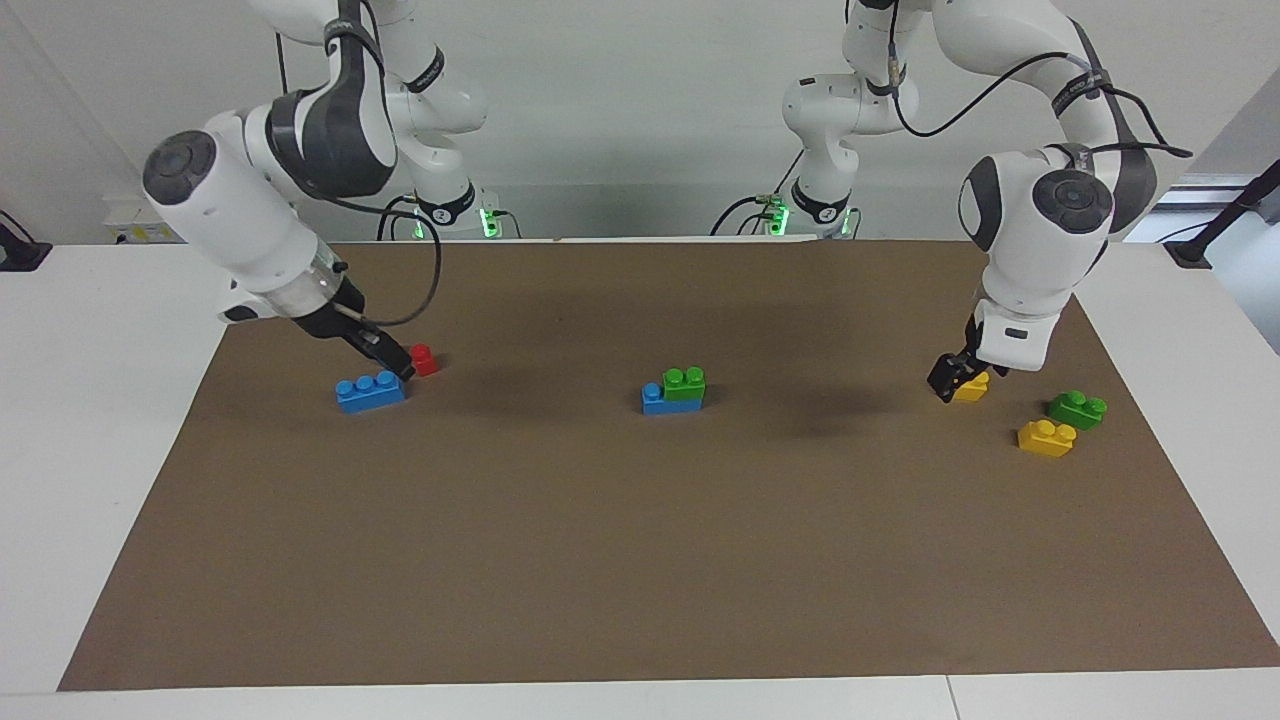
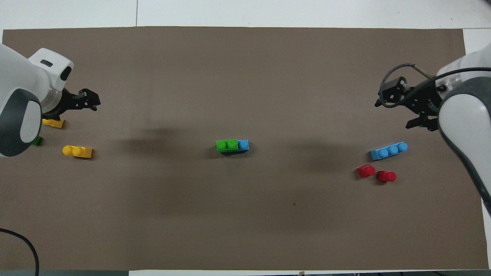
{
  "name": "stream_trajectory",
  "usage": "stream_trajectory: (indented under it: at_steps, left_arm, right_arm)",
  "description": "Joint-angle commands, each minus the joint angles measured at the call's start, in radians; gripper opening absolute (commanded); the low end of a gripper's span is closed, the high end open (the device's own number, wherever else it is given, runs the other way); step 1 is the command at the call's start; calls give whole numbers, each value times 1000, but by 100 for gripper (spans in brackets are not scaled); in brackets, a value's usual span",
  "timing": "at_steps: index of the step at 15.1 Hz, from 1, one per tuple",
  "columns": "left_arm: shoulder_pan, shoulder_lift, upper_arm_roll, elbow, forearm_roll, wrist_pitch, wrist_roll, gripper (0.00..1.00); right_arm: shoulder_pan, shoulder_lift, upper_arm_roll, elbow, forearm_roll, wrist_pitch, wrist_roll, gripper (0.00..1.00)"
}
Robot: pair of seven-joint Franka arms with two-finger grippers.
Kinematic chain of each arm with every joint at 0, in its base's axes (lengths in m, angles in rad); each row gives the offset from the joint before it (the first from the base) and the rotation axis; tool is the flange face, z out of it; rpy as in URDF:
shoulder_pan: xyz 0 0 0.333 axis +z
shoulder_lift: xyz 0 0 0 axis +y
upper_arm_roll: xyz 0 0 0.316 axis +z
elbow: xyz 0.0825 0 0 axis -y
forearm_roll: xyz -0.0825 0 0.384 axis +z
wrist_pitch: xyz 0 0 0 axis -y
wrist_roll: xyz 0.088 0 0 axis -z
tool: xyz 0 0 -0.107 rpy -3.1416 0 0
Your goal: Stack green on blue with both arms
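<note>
— Stack status?
— Green brick sits on the blue brick, mid-mat, between my grippers.
— Grippers?
— Left gripper wide open, empty, over a yellow brick; right gripper open, empty, near the mat's end.

Two-stud brick sits on three-stud brick mid-mat; other bricks lie toward each arm's end.

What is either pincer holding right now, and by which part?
Nothing is held. The left pincer and right pincer are both empty above the mat, while the green brick sits on the blue brick mid-table, untouched.
</note>
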Motion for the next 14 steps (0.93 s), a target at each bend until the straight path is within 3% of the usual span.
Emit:
stream_trajectory:
  at_steps: [1,3,8,11,14]
  left_arm:
    - [14,-29,-6,52,-37,-117,152,100]
    - [14,-87,-4,33,-78,-139,171,100]
    - [14,-230,-4,-89,-97,-119,180,100]
    - [34,-250,-4,-88,-127,-123,259,100]
    - [52,-253,-3,-25,-198,-198,292,100]
  right_arm:
    - [-21,-103,14,-11,-83,-62,-210,100]
    - [-15,-140,17,-1,-128,-108,-278,100]
    - [-35,-143,15,36,-131,-160,-341,100]
    - [-41,-143,14,39,-129,-174,-345,100]
    - [-41,-143,14,38,-128,-173,-345,100]
